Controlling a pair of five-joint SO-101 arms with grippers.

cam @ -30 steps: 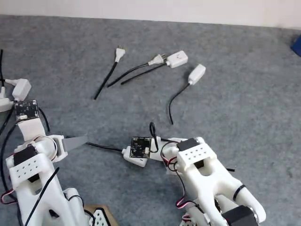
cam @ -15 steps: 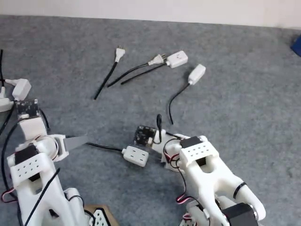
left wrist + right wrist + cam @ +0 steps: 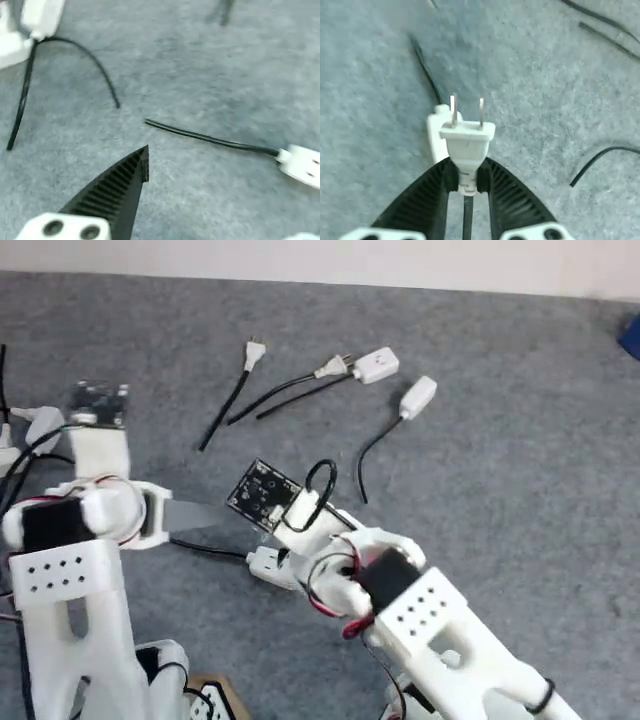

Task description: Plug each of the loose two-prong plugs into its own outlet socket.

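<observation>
**Plug clamped in the right gripper, just short of the near socket**

Two-prong plug (image 3: 466, 140), white, is gripped by its body between the jaws of the right gripper (image 3: 467, 169). Both prongs point away from the wrist, and its black lead runs back between the fingers. Just past it on the grey carpet (image 3: 520, 470) lies the white outlet socket (image 3: 436, 145), partly covered by the plug. Whether the two touch cannot be told.

The left gripper (image 3: 188, 516) stands apart and holds nothing. Its wrist view shows one ribbed finger (image 3: 122, 182) with bare carpet against its face. It points toward the socket's black cord (image 3: 210, 140), near it but not touching.

Since a second ago the right arm has swung up and toward the left arm, so its gripper now sits by the socket rather than off to the right of it. The left arm has turned too, and its gripper tip reaches farther toward the right arm. The far group has not moved.

That group is a loose plug (image 3: 255, 353) on a black cord, another plug (image 3: 333, 367) right at a white socket block (image 3: 377, 364), and a third white block (image 3: 418, 396) with its own cord. The plugs and blocks are well apart from both grippers, but the third block's cord ends close to the right one. The carpet ends at a pale wall (image 3: 300, 260) on the far side. White cord ends (image 3: 40, 425) lie at the edge beside the left arm.
</observation>
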